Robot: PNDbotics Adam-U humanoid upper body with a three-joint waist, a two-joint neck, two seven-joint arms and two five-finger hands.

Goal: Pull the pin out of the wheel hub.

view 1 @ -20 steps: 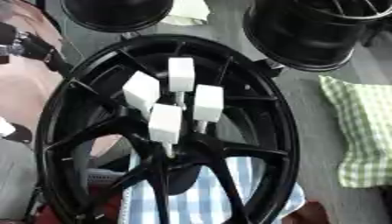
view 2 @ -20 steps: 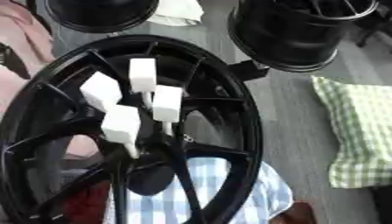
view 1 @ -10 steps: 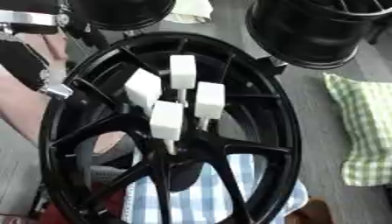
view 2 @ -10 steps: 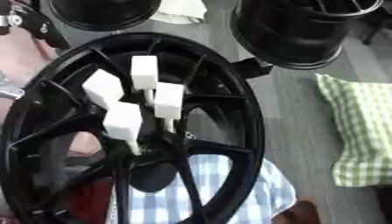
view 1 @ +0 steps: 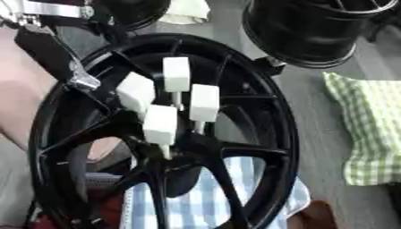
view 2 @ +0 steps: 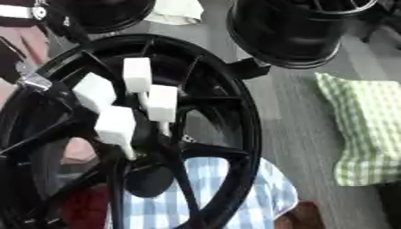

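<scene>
Item: black spoked alloy wheel hub (view 1: pixel 258 134) carrying four white block-headed pins (view 1: pixel 176 75) clustered at its centre; my left hand (view 1: pixel 49 49), apparently at the upper-left rim, finger state indeterminate; I should grasp one block and draw along its shaft.

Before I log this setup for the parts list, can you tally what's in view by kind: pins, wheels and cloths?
White-headed pins in the wheel hub: 4 ()
Black wheels: 3 ()
Checked cloths: 2 (green, blue)
Total: 9
</scene>
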